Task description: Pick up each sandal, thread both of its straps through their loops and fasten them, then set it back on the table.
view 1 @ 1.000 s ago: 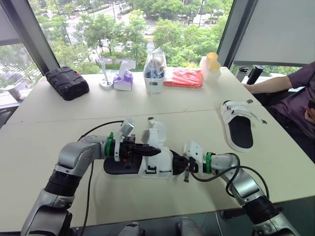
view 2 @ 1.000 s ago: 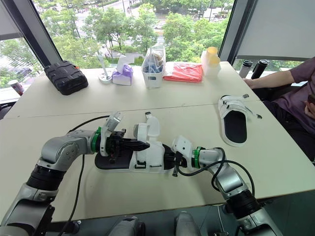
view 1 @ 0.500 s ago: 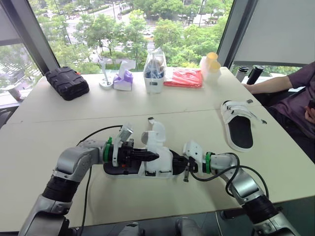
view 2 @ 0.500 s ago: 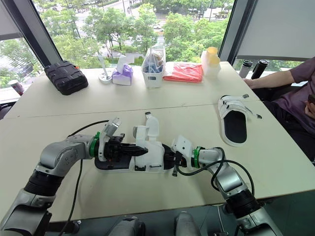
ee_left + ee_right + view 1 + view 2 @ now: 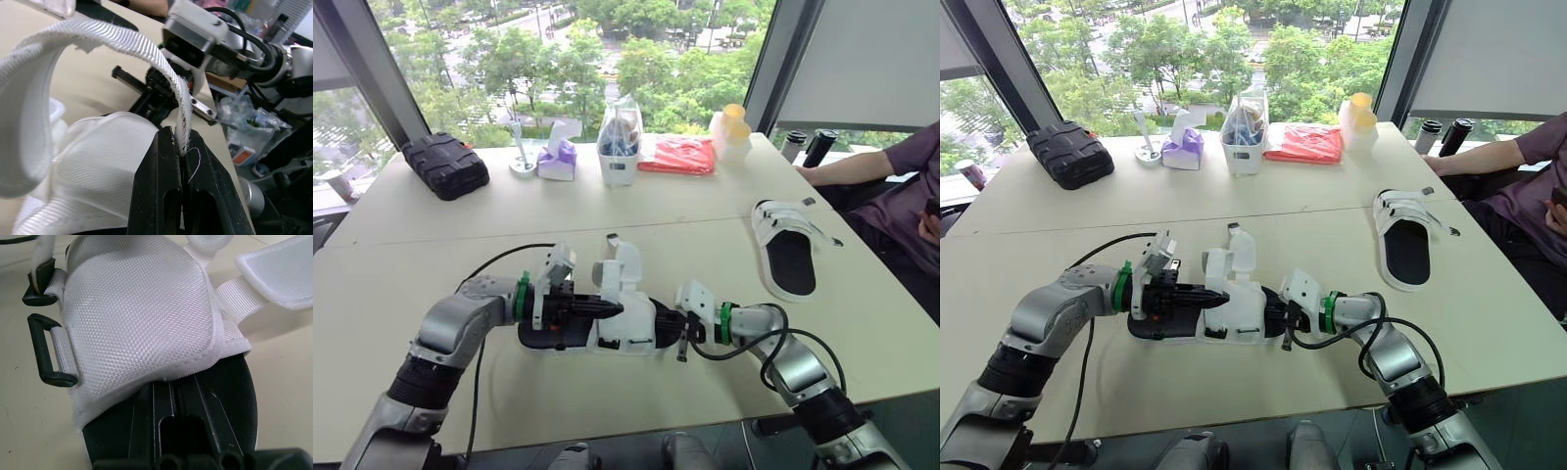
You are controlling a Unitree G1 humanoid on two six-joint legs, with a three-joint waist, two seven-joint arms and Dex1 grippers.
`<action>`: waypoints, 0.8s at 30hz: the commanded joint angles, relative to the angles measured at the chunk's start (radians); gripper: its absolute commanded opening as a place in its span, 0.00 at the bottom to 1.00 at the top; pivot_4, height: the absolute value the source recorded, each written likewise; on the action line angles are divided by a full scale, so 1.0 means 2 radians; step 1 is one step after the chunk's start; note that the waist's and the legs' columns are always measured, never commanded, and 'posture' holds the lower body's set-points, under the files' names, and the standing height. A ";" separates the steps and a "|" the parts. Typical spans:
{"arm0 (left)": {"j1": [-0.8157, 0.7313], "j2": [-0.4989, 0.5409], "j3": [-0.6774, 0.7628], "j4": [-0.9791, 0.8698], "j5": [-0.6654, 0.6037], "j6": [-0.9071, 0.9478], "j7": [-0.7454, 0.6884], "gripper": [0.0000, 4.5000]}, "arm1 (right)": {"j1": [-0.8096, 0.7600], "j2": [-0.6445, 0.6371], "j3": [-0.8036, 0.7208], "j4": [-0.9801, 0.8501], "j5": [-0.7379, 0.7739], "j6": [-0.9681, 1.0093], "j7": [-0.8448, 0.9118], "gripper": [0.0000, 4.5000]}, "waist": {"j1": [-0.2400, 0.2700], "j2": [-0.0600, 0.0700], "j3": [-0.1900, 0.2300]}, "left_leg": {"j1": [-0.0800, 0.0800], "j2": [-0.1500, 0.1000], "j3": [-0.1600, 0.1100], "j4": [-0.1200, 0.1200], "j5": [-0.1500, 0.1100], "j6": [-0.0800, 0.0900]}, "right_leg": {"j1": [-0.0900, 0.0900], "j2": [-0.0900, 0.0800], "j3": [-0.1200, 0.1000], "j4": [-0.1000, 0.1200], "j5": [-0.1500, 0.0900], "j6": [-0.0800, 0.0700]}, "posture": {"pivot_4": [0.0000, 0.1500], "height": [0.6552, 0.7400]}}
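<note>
Between the two sets of jaws, on the tabletop (image 5: 509,392), showing only part of the near sandal (image 5: 625,323): losing the middle of its black sole behind the left jaws and under the raised white upper, and losing one end beneath the right jaws. Merging black on black with the sole in the right wrist view, so impossible to tell whether the right jaws are apart, together or clamped. Hiding the root of the pinched strap (image 5: 161,63) behind the curve of the upper.

Reaching in low from the left, forearm almost level over the tabletop, pointing the left jaws along the sandal toward the right jaws. Pressing the left jaws together on the frayed end of that white webbing strap, both fingers (image 5: 156,196) gripping its edge, with the strap arching up from the pinch and curling back over toward the upper. Reaching in from the right with the elbow bent and the forearm low, pointing the right jaws back at the left ones and meeting the sandal end-on.

Lying flat on its sole directly between both jaws, touching each. Sitting just ahead of the right jaws, at the side edge of the upper, two black loops (image 5: 46,352), with bare tabletop showing through the nearer one. Resting well apart beyond the right jaws, toward a person's sleeve (image 5: 901,166), a second sandal (image 5: 788,250) with white straps lying across its black footbed.
</note>
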 commanded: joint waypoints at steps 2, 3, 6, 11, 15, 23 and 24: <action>0.003 0.012 0.003 -0.022 0.001 -0.002 -0.004 0.01 | 0.008 0.003 0.020 0.037 -0.027 0.016 -0.007 0.00 | 0.000 0.000 0.000 | 0.000 0.000 0.000 0.000 0.000 0.000 | 0.000 0.000 0.000 0.000 0.000 0.000 | 1.00 1.00; 0.004 0.013 0.001 -0.025 0.002 -0.003 -0.006 0.01 | 0.007 0.003 0.020 0.038 -0.027 0.016 -0.007 0.00 | 0.000 0.000 0.000 | 0.000 0.000 0.000 0.000 0.000 0.000 | 0.000 0.000 0.000 0.000 0.000 0.000 | 1.00 1.00; 0.008 0.019 -0.012 -0.032 0.016 -0.018 -0.012 0.01 | 0.006 0.004 0.021 0.040 -0.027 0.016 -0.007 0.00 | 0.000 0.000 0.000 | 0.000 0.000 0.000 0.000 0.000 0.000 | 0.000 0.000 0.000 0.000 0.000 0.000 | 1.00 1.00; 0.027 0.027 -0.045 -0.030 0.068 -0.071 -0.011 0.01 | 0.006 0.005 0.022 0.042 -0.027 0.015 -0.007 0.00 | -0.001 0.000 0.000 | 0.000 0.000 0.000 0.000 0.000 0.000 | 0.000 0.000 0.000 0.000 0.000 0.000 | 1.00 1.00; 0.025 0.008 -0.040 -0.004 0.081 -0.094 0.011 0.01 | 0.004 0.007 0.022 0.043 -0.026 0.016 -0.008 0.00 | 0.000 0.000 0.000 | 0.000 0.000 0.000 0.000 0.000 0.000 | 0.000 0.000 0.000 0.000 0.000 0.000 | 1.00 1.00; 0.012 -0.011 -0.024 0.021 0.084 -0.110 0.029 0.01 | 0.006 0.010 0.020 0.047 -0.028 0.014 -0.010 0.00 | 0.000 0.000 0.000 | 0.000 0.001 0.000 0.000 0.000 0.000 | 0.000 0.001 0.000 0.000 0.000 0.000 | 1.00 1.00; 0.009 -0.009 -0.022 0.020 0.076 -0.101 0.022 0.01 | 0.005 0.010 0.020 0.048 -0.028 0.013 -0.010 0.00 | 0.001 0.000 0.000 | 0.000 0.001 0.000 0.000 0.000 0.000 | 0.000 0.001 0.000 0.000 0.000 0.000 | 1.00 1.00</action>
